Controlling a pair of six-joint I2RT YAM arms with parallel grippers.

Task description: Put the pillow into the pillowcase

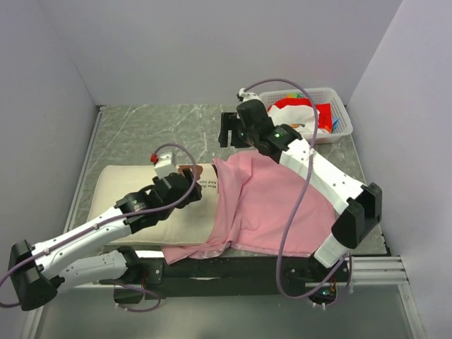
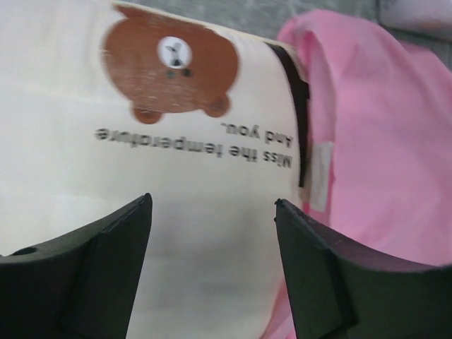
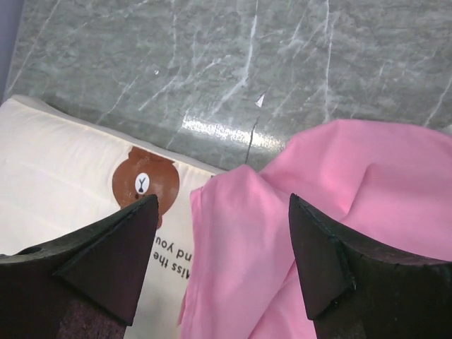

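The cream pillow [image 1: 127, 194] lies flat at the left of the table, its right end under the pink pillowcase [image 1: 272, 201]. Its brown bear mark [image 2: 169, 67] and a printed line show in the left wrist view, and the bear also shows in the right wrist view [image 3: 145, 182]. My left gripper [image 2: 212, 219] is open and empty just above the pillow [image 2: 63, 162], next to the pillowcase edge [image 2: 374, 141]. My right gripper [image 3: 224, 226] is open and empty above the pillowcase's [image 3: 318, 212] far left corner. In the top view it [image 1: 227, 128] hovers over the table's back.
A white basket [image 1: 339, 106] with colourful cloth stands at the back right corner. Grey walls close in the left, back and right. The marbled table top [image 1: 162, 131] is bare behind the pillow. A black rail runs along the near edge.
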